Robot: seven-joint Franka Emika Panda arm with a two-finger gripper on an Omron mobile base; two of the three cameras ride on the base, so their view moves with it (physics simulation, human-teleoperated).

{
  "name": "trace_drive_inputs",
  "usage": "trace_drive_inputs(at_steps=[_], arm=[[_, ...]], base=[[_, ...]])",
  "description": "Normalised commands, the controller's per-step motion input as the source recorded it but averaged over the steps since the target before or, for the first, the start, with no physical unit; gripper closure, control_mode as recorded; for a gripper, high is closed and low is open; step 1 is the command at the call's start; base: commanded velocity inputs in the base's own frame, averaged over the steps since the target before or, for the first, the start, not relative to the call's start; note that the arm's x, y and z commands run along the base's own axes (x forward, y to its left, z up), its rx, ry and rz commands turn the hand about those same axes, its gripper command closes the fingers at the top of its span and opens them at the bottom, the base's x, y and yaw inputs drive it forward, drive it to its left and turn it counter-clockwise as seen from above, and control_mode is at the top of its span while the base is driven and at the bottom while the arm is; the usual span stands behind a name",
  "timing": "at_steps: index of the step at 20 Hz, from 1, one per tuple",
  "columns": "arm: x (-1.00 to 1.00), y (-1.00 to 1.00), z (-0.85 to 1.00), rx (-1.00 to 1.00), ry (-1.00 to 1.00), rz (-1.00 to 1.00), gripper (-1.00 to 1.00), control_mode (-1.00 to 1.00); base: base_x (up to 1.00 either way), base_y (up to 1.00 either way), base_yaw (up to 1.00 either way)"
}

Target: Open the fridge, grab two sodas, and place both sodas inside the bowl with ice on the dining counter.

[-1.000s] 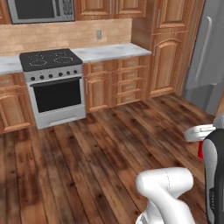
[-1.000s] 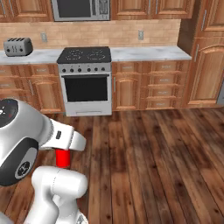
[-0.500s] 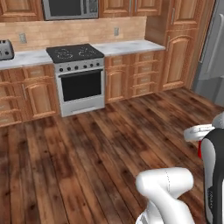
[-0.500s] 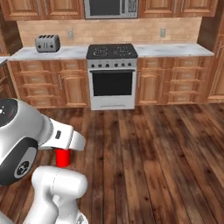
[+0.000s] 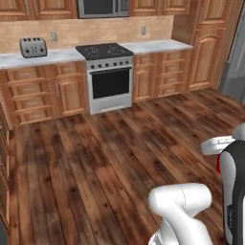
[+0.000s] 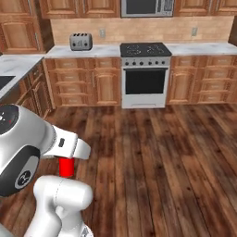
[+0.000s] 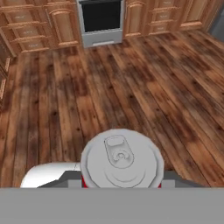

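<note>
Dark plank floor (image 5: 95,162) meets wooden cabinets (image 6: 78,85), a stove (image 5: 109,76) and toaster (image 6: 80,41).

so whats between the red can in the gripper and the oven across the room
Bare wooden floor. In the hand view the red soda can sits at the bottom, the oven at the top, and the planks run unbroken between them.

Red soda can (image 7: 121,159), silver top with pull tab facing up, upright, clamped in end effector (image 7: 121,181) above wooden floor (image 7: 131,87).
</note>
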Motion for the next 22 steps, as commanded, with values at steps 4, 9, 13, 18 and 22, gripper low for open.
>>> trace_drive_inputs(at_steps=[4,9,13,18,22], arm=[[0.0,0.0,0.0,0.0,0.0,0.0,1.0,1.0],[0.0,0.0,0.0,0.0,0.0,0.0,1.0,1.0],[0.0,0.0,0.0,0.0,0.0,0.0,1.0,1.0],[0.0,0.0,0.0,0.0,0.0,0.0,1.0,1.0],[0.0,0.0,0.0,0.0,0.0,0.0,1.0,1.0]], base=[[-1.0,1.0,0.05],[-1.0,0.98,0.05],[-1.0,0.42,0.1],[-1.0,0.63,0.09],[-1.0,1.0,0.05]])
